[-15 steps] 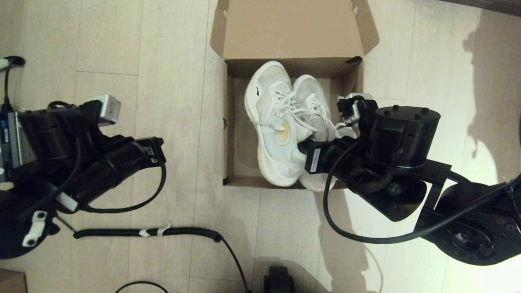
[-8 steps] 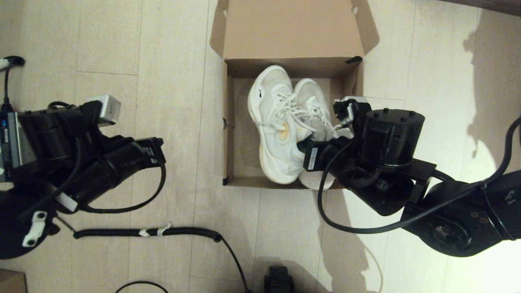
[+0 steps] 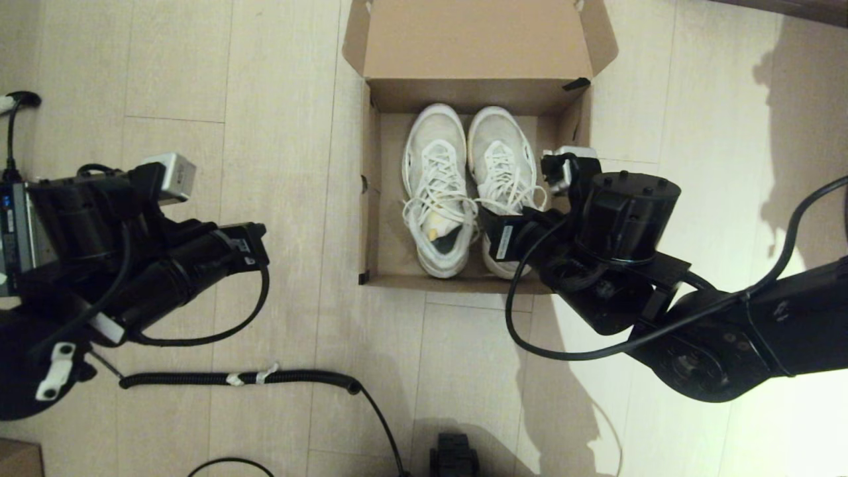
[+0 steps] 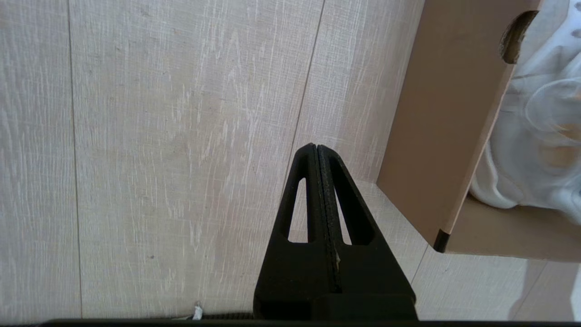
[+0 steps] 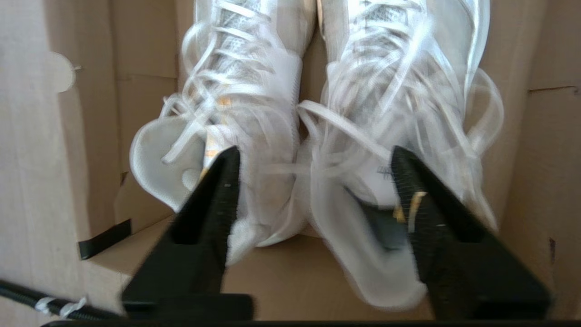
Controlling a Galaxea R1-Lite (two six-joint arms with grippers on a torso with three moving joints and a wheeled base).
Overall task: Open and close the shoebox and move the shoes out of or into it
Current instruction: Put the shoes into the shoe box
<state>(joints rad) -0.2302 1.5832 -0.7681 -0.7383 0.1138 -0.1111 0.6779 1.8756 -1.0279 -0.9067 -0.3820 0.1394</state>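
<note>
The brown shoebox [image 3: 369,199] stands open on the floor, its lid [image 3: 477,46] folded back at the far side. Both white shoes lie side by side inside it, toes toward the lid: one [image 3: 434,179] on the left, the other [image 3: 501,156] on the right. My right arm [image 3: 623,212] reaches over the box's near right corner. The right gripper [image 5: 315,152] is open, its fingers straddling the heels of the two shoes [image 5: 254,91], gripping neither. My left gripper [image 4: 316,147] is shut on nothing, parked over bare floor left of the box [image 4: 449,113].
A coiled black cable [image 3: 238,379] lies on the wooden floor in front of the box. A small brown cardboard piece [image 3: 16,457] sits at the near left corner, and a black object [image 3: 454,457] at the near edge. Black tape [image 5: 104,238] marks a box corner.
The shoes, earlier tilted and bunched together in my right gripper, now lie flat and side by side in the box. The right gripper has opened and its arm has shifted left. The left arm is unmoved.
</note>
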